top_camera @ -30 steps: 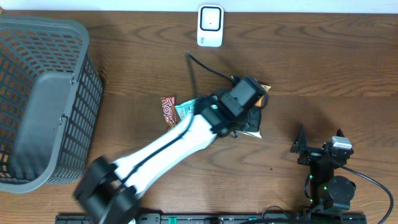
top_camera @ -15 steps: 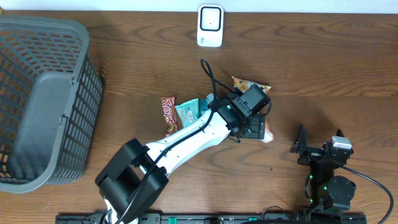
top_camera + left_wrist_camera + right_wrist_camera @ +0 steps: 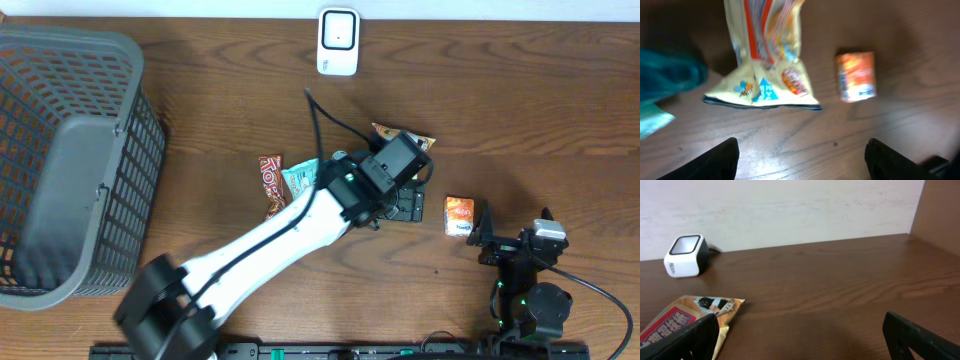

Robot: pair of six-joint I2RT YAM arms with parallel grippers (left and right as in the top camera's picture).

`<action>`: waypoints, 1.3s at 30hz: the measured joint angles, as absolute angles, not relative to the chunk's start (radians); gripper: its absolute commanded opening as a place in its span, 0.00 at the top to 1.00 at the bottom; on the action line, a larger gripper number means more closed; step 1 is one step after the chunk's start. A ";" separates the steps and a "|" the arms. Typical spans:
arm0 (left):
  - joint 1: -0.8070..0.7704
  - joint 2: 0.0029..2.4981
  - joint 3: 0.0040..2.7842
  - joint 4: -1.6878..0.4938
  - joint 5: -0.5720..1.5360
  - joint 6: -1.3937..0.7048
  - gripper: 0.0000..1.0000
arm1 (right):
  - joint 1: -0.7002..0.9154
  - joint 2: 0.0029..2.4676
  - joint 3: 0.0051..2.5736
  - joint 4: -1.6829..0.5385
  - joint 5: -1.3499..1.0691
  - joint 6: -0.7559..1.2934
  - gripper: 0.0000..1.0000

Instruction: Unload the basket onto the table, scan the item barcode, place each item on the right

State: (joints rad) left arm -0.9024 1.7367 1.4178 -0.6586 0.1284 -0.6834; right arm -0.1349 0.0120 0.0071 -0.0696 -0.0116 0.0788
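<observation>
The small orange box (image 3: 458,216) is seen lying on the table (image 3: 540,110), just right of the snack bag (image 3: 767,65), well apart from the scanner (image 3: 338,42) at the far edge. The left fingers (image 3: 715,161) are spread above the bag, grasping nothing; the right fingers (image 3: 690,340) are likewise held wide and empty.

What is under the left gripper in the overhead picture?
A yellow snack bag: only its top corner shows from above, the rest is covered by the left gripper. The wrist camera shows its printed end; no barcode is visible.
</observation>
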 measured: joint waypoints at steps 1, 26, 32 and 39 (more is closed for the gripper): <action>-0.906 1.692 1.418 -0.659 0.112 -0.657 0.18 | -0.135 0.012 0.007 -0.070 -0.012 0.079 0.01; -0.604 1.107 1.422 0.279 -0.978 0.710 0.02 | -0.135 0.012 0.007 -0.070 -0.012 0.079 0.01; -0.538 1.045 1.419 -0.176 -0.834 0.658 0.02 | -0.134 0.012 0.007 -0.070 -0.012 0.079 0.01; -0.526 0.858 1.312 -0.400 -0.320 0.624 0.02 | -0.135 0.012 0.007 -0.069 -0.004 0.078 0.01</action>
State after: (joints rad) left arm -0.5262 0.8581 1.3125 -0.4004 -0.3202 0.6235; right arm -0.1349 0.0120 0.0071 -0.0692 -0.0044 0.0784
